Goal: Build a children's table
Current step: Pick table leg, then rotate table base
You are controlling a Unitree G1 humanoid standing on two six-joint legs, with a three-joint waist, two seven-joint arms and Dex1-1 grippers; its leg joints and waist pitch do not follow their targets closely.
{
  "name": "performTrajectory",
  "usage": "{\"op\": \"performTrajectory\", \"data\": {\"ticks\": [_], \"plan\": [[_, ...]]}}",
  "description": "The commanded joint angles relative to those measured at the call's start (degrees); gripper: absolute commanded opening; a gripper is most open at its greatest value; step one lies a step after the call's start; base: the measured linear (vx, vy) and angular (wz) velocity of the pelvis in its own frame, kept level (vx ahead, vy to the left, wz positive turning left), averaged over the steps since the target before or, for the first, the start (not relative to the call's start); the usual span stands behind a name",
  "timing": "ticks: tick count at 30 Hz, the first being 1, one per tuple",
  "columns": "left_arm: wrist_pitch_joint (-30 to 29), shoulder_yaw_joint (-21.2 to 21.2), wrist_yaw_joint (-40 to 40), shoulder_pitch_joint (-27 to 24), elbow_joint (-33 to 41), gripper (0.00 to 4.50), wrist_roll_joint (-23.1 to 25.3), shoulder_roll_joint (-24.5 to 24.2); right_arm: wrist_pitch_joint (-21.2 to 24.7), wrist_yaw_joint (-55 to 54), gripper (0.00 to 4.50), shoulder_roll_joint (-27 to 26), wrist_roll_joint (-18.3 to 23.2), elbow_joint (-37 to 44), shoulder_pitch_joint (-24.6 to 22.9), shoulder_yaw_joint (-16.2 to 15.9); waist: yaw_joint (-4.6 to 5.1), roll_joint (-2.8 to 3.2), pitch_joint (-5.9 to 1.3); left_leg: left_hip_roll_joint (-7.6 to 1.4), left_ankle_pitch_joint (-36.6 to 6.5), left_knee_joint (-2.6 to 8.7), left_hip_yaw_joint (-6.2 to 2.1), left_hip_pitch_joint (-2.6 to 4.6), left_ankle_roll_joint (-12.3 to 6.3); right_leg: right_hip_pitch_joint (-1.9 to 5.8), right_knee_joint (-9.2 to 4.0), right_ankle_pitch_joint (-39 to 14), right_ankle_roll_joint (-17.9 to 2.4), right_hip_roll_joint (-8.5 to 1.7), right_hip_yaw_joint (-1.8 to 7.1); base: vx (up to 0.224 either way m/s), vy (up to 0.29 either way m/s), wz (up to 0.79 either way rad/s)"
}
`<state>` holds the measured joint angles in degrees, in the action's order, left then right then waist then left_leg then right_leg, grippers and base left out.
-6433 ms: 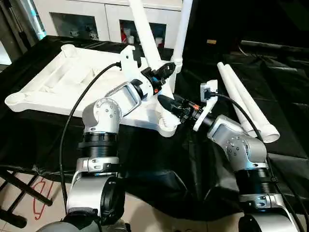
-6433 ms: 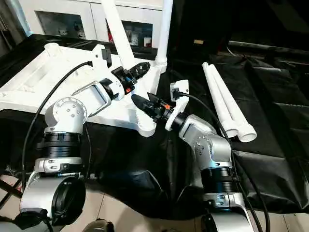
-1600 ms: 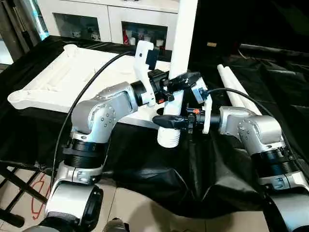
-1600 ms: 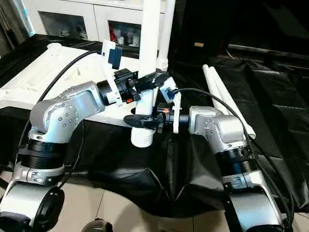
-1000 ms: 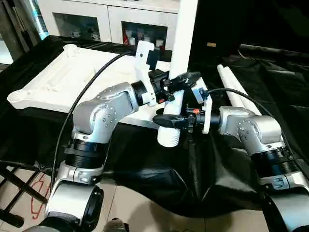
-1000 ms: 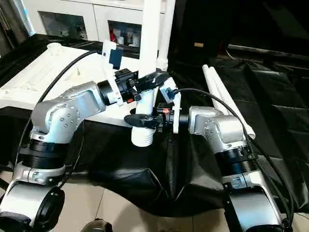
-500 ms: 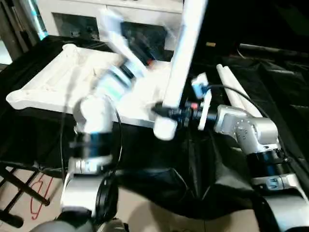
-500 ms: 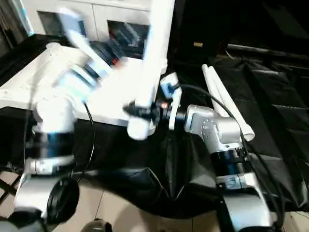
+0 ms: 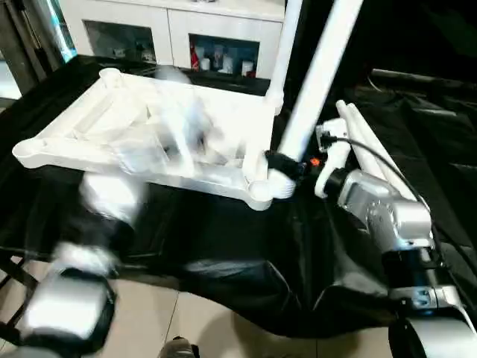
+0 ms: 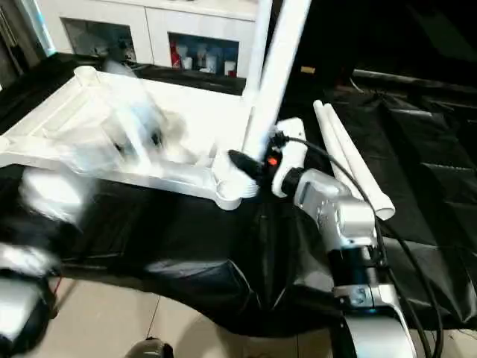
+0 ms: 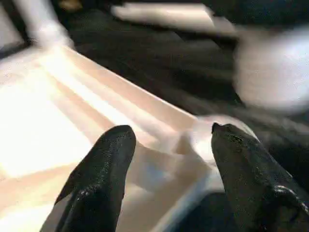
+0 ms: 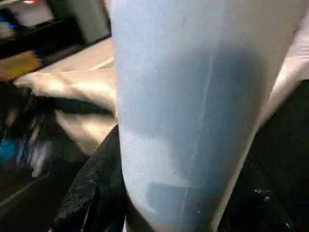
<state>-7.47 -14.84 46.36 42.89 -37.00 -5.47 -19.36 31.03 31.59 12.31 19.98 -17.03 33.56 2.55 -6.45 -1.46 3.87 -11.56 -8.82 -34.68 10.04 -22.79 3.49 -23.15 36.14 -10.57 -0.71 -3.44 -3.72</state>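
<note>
The white tabletop [image 9: 63, 134] lies upside down on black cloth, ribbed underside up. One white leg [image 9: 287, 37] stands upright in its far right corner socket. My right gripper [image 9: 281, 167] is shut on a second leg [image 9: 317, 82] near its lower end. That leg tilts up to the right, and its lower end sits right beside the near right corner socket [image 9: 258, 192]. My left arm [image 9: 141, 153] is a blur over the tabletop. In the left wrist view my left gripper [image 11: 171, 129] is open and empty above the ribs.
Two more white legs [image 9: 367, 149] lie side by side on the black cloth [image 9: 223, 239] to the right. A white glass-door cabinet [image 9: 171, 33] stands behind the table. The cloth's near edge hangs over a pale floor.
My left gripper has let go of the leg and its arm has swung left over the tabletop. The right gripper has tilted the leg and carried its lower end to the right.
</note>
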Motion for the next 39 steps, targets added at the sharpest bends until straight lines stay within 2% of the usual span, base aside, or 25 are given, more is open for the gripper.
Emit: {"op": "performTrajectory", "data": {"ticks": [1,3,5,6,7,8,9,11,12,13,14,15,19,21,24,26,28,29,30,32,33,35,37,39], "plan": [[3.3,-2.5,2.9,2.3,-3.6,2.98,3.4,-0.5,-1.4,-1.6,1.9,0.5,-1.8,0.0,-0.7,0.6,0.06,0.62,-5.1,-1.34,-9.4,3.92,-0.4,1.84,3.24,3.21,-3.73,-3.6,-10.3,-4.61,2.8,0.0,0.0,0.0],[5.8,-4.1,3.8,3.4,-7.7,2.98,5.7,-0.6,-1.4,-2.7,1.9,0.2,-2.1,0.2,-1.1,0.9,0.14,0.4,-4.97,-1.26,-10.0,3.97,-0.35,1.8,2.94,3.28,-4.09,-5.6,-9.8,-4.63,2.87,0.0,0.0,0.0],[7.6,-4.5,2.4,5.1,-11.6,2.98,7.3,-0.2,-1.8,-3.0,1.9,0.4,-2.6,0.2,-1.3,0.7,0.21,0.65,-5.02,-1.36,-10.7,4.04,-0.47,1.96,3.08,3.3,-4.21,-7.8,-9.2,-4.69,2.89,0.0,0.0,0.0],[9.5,-5.2,1.6,6.9,-16.0,2.98,9.1,0.0,-2.0,-3.3,1.9,0.5,-3.0,0.4,-1.5,0.5,0.31,0.71,-4.97,-1.41,-10.7,4.05,-0.51,1.91,2.94,3.26,-4.26,-7.4,-9.5,-4.65,2.86,0.0,0.0,0.0],[9.5,-5.2,1.6,6.9,-16.0,2.98,9.1,0.0,-2.0,-3.3,1.9,0.5,-3.0,0.4,-1.5,0.5,0.3,0.7,-4.95,-1.35,-11.1,4.01,-0.45,2.03,2.87,3.14,-4.4,-7.8,-9.4,-4.59,2.85,0.0,0.0,0.0],[10.2,-5.6,1.4,7.6,-17.5,2.7,9.7,0.1,-2.1,-3.4,1.9,0.6,-3.0,0.5,-1.6,0.4,0.34,0.65,-4.99,-1.45,-11.2,4.06,-0.55,2.06,2.8,3.2,-4.26,-7.6,-9.8,-4.68,2.84,0.0,0.0,0.0],[10.8,-5.9,1.1,8.2,-19.0,2.7,10.3,0.1,-1.9,-3.5,1.9,0.7,-3.0,0.8,-1.8,0.4,0.34,0.65,-4.99,-1.45,-11.2,4.06,-0.55,2.06,2.8,3.2,-4.26,-7.6,-9.8,-4.68,2.84,0.0,0.0,0.0],[13.0,-6.7,-0.7,10.0,-23.3,2.63,12.3,0.3,-1.7,-3.9,1.9,0.8,-3.1,1.7,-2.3,0.2,0.41,1.14,-5.09,-1.45,-11.4,3.94,-0.61,2.09,2.59,3.24,-4.15,-6.3,-10.7,-4.61,2.84,0.0,0.0,0.0],[13.3,-6.8,-0.9,10.3,-23.8,2.63,12.5,0.3,-1.7,-3.9,1.9,0.8,-3.1,1.8,-2.3,0.2,0.49,0.95,-5.07,-1.41,-11.4,3.96,-0.56,2.06,2.46,3.27,-4.28,-6.1,-10.7,-4.58,2.86,0.0,0.0,0.0],[14.8,-7.2,-1.4,11.5,-26.8,2.63,13.7,0.6,-1.5,-4.0,1.9,0.8,-3.3,2.4,-2.7,0.2,0.48,1.22,-5.09,-1.4,-11.3,3.91,-0.58,2.09,2.34,3.25,-4.3,-5.5,-10.9,-4.55,2.86,0.0,0.0,0.0],[15.3,-7.1,-1.2,12.0,-28.2,2.63,14.0,0.9,-1.3,-4.0,1.9,0.9,-3.3,2.8,-2.9,0.3,0.46,1.2,-5.07,-1.35,-11.5,3.87,-0.58,2.1,2.21,3.37,-4.24,-5.4,-11.2,-4.56,2.86,0.0,0.0,0.0],[15.5,-7.0,-0.7,12.5,-29.4,2.29,14.2,1.3,-1.2,-4.1,1.9,1.0,-3.4,3.0,-3.1,0.3,0.46,1.34,-5.12,-1.44,-11.5,3.89,-0.67,2.09,2.27,3.45,-4.09,-5.4,-11.5,-4.7,2.82,0.0,0.0,0.0],[15.9,-6.6,0.3,13.2,-31.5,2.25,14.6,2.1,-1.1,-4.2,1.9,1.2,-3.6,3.4,-3.7,0.1,0.4,1.2,-5.03,-1.44,-12.0,3.86,-0.58,2.11,2.01,3.4,-4.32,-5.9,-12.2,-4.68,2.8,0.0,0.0,0.0],[16.0,-6.5,2.2,13.7,-32.9,1.93,14.7,2.5,-1.0,-4.2,1.9,1.3,-3.6,3.5,-3.9,-0.1,0.34,1.17,-5.08,-1.47,-12.0,3.88,-0.66,2.07,1.79,3.53,-4.33,-6.1,-12.4,-4.8,2.78,0.0,0.0,0.0],[16.2,-6.5,4.3,14.2,-34.6,1.79,15.2,2.9,-1.0,-4.1,1.9,1.3,-3.8,3.3,-3.9,-0.4,0.34,0.99,-5.07,-1.48,-11.9,3.86,-0.63,2.1,1.64,3.49,-4.29,-6.1,-12.7,-4.78,2.78,0.0,0.0,0.0],[16.4,-6.7,5.4,14.4,-35.2,1.49,15.7,3.0,-1.2,-4.0,1.9,1.4,-4.0,3.1,-3.8,-0.6,0.34,1.03,-5.03,-1.44,-11.8,3.85,-0.61,2.07,1.36,3.48,-4.3,-6.0,-12.9,-4.81,2.78,0.0,0.0,0.0],[16.4,-7.9,11.1,14.9,-36.0,1.43,16.8,2.6,-1.6,-3.7,1.9,1.5,-4.3,2.5,-3.4,-1.1,0.31,0.99,-5.01,-1.44,-11.0,3.89,-0.63,2.02,0.96,3.54,-4.38,-5.5,-12.9,-4.87,2.79,0.0,0.0,0.0],[15.6,-8.6,14.5,15.1,-36.0,1.43,17.1,2.3,-1.8,-3.5,1.9,1.7,-4.5,2.2,-3.2,-1.3,0.22,1.23,-5.05,-1.46,-11.1,3.86,-0.64,2.09,1.08,3.51,-4.33,-5.7,-12.9,-4.94,2.78,0.0,0.0,0.0],[14.4,-10.4,20.2,15.6,-36.0,1.34,18.5,1.7,-2.2,-2.9,1.9,2.1,-5.0,1.6,-2.7,-1.9,0.26,1.14,-5.01,-1.5,-10.9,3.94,-0.63,2.12,1.1,3.49,-4.39,-5.4,-13.1,-4.92,2.82,0.0,0.0,0.0],[14.2,-11.0,22.0,15.9,-36.2,1.05,19.3,1.4,-2.4,-2.7,1.9,2.3,-5.2,1.4,-2.5,-2.1,0.29,1.24,-4.93,-1.59,-11.3,4.01,-0.61,2.17,1.28,3.48,-4.24,-4.9,-13.6,-4.91,2.81,0.0,0.0,0.0],[13.0,-12.3,24.8,16.5,-36.5,1.05,20.5,1.1,-3.0,-2.3,1.9,2.6,-5.6,0.6,-2.0,-2.4,0.25,1.47,-4.91,-1.6,-12.3,4.02,-0.63,2.23,1.35,3.56,-4.26,-5.2,-14.0,-5.05,2.83,0.0,0.0,0.0],[12.7,-12.8,25.7,16.6,-36.5,0.99,20.9,0.9,-3.3,-2.0,1.9,2.8,-5.9,0.3,-1.8,-2.6,0.28,1.35,-4.93,-1.58,-12.5,4.02,-0.63,2.28,1.38,3.6,-4.35,-5.6,-14.1,-5.07,2.83,0.0,0.0,0.0],[12.1,-12.6,26.0,16.6,-36.4,0.66,21.5,1.0,-3.8,-1.7,1.9,3.2,-6.6,-0.5,-1.3,-2.9,0.37,1.27,-4.76,-1.55,-13.4,4.07,-0.62,2.28,1.58,3.65,-4.42,-7.1,-14.2,-5.05,2.81,0.0,0.0,0.0],[11.1,-12.1,25.5,16.6,-36.3,0.63,21.4,1.3,-3.9,-1.6,1.9,3.3,-6.8,-0.7,-1.3,-2.9,0.31,1.28,-4.73,-1.58,-13.8,4.06,-0.61,2.42,1.45,3.65,-4.65,-8.4,-14.1,-5.19,2.86,0.0,0.0,0.0]]}}
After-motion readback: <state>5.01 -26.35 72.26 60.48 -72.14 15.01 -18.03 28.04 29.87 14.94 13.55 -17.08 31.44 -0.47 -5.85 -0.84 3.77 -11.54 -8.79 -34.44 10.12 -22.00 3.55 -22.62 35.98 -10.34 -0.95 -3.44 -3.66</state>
